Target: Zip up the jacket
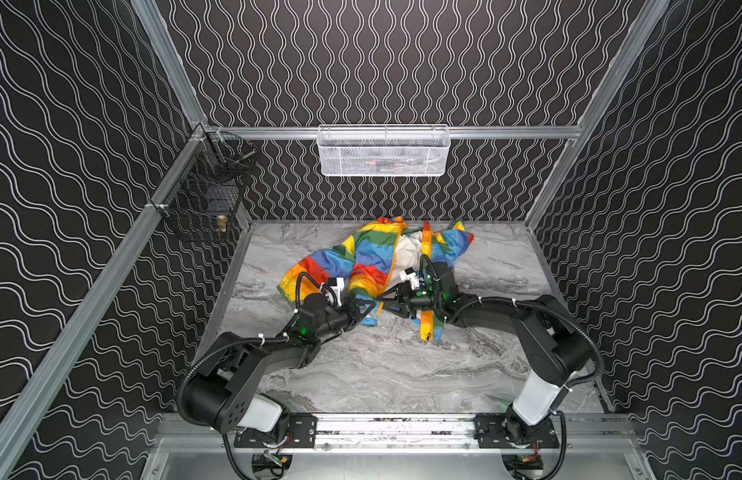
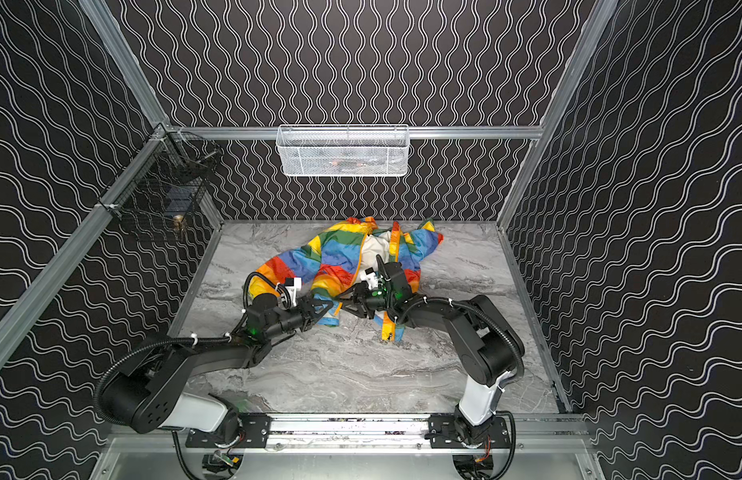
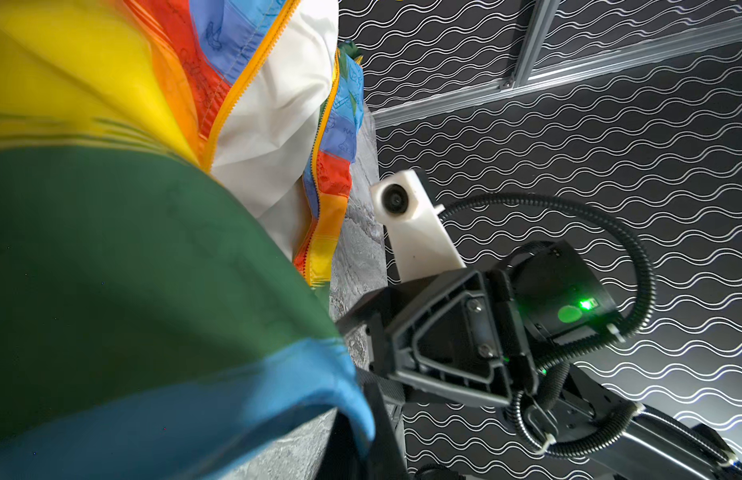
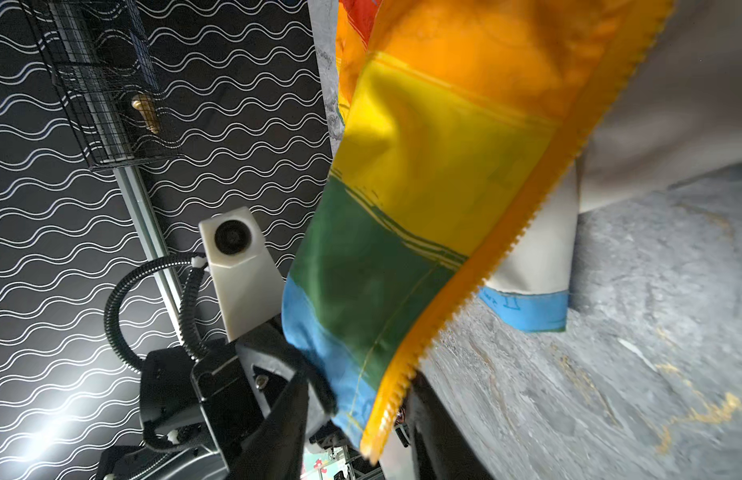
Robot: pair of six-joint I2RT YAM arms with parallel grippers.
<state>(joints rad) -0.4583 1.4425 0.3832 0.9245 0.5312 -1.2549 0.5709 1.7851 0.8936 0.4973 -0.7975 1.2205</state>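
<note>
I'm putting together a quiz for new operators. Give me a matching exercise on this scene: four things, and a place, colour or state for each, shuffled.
1 white mesh basket
2 black wire basket
3 zipper
4 left gripper

A shut on the hem of the jacket
B hung on the back rail
C orange, undone
D hung on the left side rail

Pairs: 1-B, 2-D, 3-C, 4-A
</note>
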